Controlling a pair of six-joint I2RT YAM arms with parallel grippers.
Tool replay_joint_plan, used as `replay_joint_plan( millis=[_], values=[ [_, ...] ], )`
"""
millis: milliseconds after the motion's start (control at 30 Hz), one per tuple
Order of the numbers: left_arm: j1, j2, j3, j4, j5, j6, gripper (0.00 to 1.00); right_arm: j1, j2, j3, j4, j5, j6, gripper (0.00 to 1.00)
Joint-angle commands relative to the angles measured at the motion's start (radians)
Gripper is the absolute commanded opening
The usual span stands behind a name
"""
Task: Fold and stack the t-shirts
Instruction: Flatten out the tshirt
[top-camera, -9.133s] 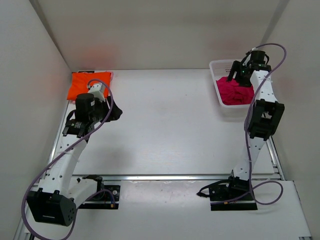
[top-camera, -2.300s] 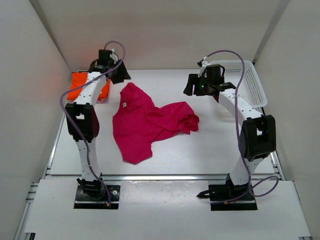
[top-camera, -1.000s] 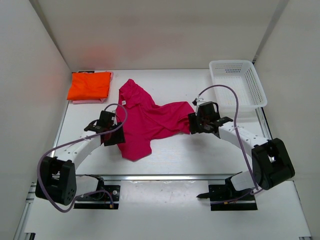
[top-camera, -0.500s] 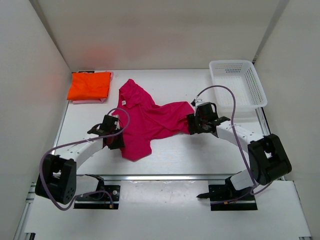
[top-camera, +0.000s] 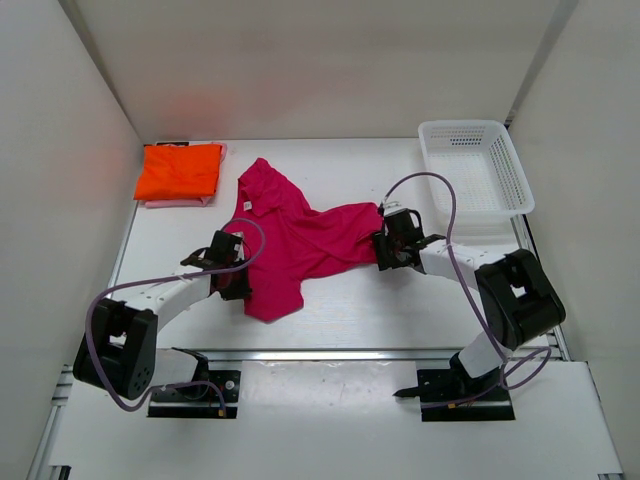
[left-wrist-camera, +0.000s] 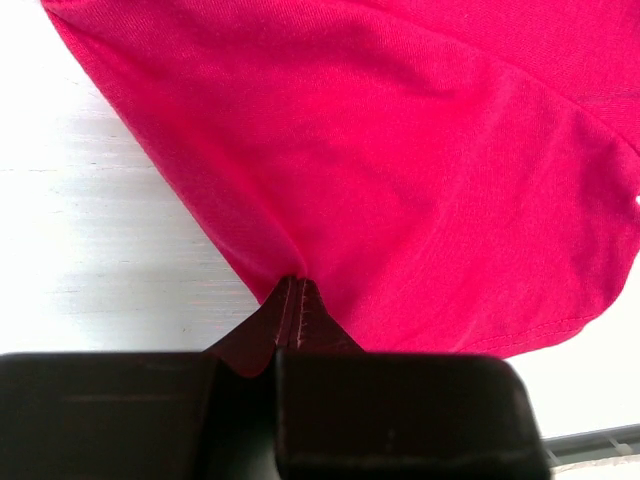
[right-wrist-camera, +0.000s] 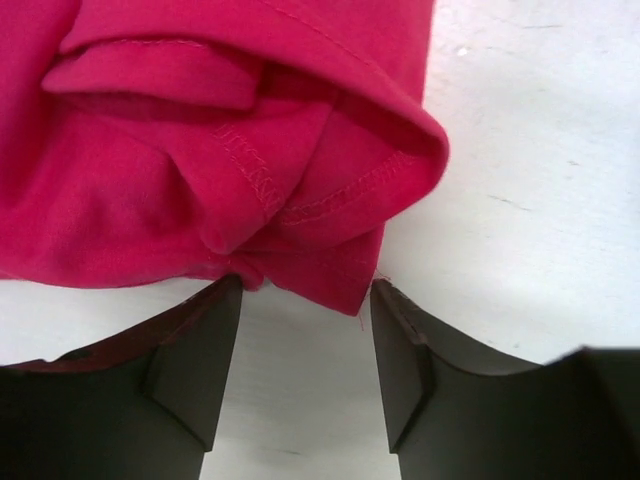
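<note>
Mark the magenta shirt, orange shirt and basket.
magenta shirt (top-camera: 300, 245), top view, middle of the body
orange shirt (top-camera: 180, 170), top view, centre of folded face
basket (top-camera: 518, 175), top view, right wall

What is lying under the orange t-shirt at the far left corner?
Under the orange t-shirt lies a light pink t-shirt; only its thin near edge shows. The rest is covered, so its folding cannot be judged.

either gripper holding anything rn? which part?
Left gripper shut on the magenta t-shirt, pinching its seamed side edge. Right gripper open, jaws either side of the bunched hem, holding nothing.
</note>
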Motion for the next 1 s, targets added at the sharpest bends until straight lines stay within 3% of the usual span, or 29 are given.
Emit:
replay_joint_plan(
  millis=[0,567,967],
  values=[
    [0.001,-0.007,-0.014,0.019,0.013,0.001,0.0,-0.017,0.001,-0.003,0.063,0.09,0.002,0.52],
    [0.005,-0.01,0.002,0.019,0.027,0.007,0.0,-0.044,-0.087,-0.038,0.026,0.097,-0.005,0.49],
    [0.005,-0.016,-0.007,0.023,0.03,0.017,0.0,-0.04,0.036,0.035,0.047,0.043,-0.041,0.5]
  ],
)
